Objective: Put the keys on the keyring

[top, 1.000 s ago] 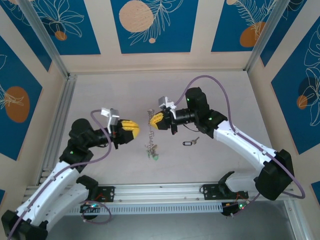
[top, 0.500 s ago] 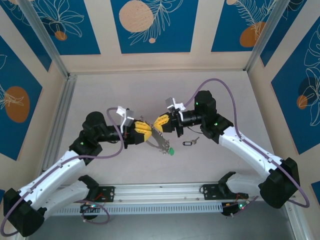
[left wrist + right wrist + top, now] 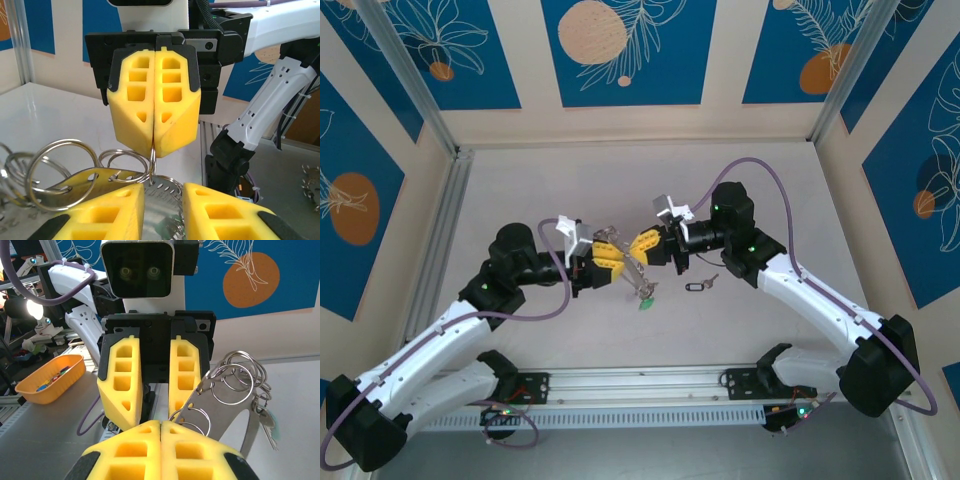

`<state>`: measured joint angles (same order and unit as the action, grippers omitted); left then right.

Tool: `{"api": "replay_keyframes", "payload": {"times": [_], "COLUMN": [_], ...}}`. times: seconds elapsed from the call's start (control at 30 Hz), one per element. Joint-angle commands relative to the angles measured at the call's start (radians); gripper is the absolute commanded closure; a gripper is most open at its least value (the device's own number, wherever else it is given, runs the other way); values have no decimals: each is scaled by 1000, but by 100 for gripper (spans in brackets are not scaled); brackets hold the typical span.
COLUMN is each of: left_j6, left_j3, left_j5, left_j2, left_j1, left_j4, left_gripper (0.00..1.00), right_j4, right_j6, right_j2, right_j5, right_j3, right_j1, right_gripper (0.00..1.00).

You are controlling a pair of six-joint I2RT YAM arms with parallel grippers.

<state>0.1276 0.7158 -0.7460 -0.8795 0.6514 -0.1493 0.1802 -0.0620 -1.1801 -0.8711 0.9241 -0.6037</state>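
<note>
The keyring is a flat metal plate carrying several wire rings, and it hangs between my two grippers above the table. A small cluster with a green tag dangles from its lower end. My right gripper is shut on one thin ring of it; that ring runs up into the seam of the right gripper. My left gripper faces it with jaws apart, the plate lying just beyond its fingertips. The keys, a silver key with a dark tag, lie on the table right of the grippers.
An aluminium rail runs along the near table edge, and frame posts stand at the sides. In the right wrist view, an orange bin sits off the table behind the left arm.
My left arm has swung right until its fingers meet the keyring. The right gripper shifted slightly right with the keyring, which went from hanging straight down to lying tilted between the grippers.
</note>
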Motion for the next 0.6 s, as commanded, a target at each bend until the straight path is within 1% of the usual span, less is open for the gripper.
{"api": "replay_keyframes", "payload": {"times": [0.0, 0.2, 0.27, 0.37, 0.47, 0.57], "left_j6": [-36, -46, -49, -56, -63, -62], "left_j3": [19, 29, 31, 33, 33, 33], "left_j5": [14, 7, 7, 11, 19, 17], "left_j2": [1, -16, -22, -26, -27, -36], "left_j1": [11, 29, 34, 37, 38, 39], "left_j4": [-12, -22, -28, -34, -41, -58], "left_gripper": [75, 82, 83, 81, 73, 73], "right_j4": [47, 110, 126, 143, 168, 180], "right_j6": [-23, -73, -85, -98, -115, -117], "right_j2": [10, -2, -3, -3, -4, -7], "right_j5": [-32, -23, -16, -11, -12, -15], "right_j3": [-7, -29, -36, -40, -47, -49], "right_j1": [-6, -10, -11, -11, -11, -17], "right_gripper": [100, 100, 100, 100, 100, 100]}}
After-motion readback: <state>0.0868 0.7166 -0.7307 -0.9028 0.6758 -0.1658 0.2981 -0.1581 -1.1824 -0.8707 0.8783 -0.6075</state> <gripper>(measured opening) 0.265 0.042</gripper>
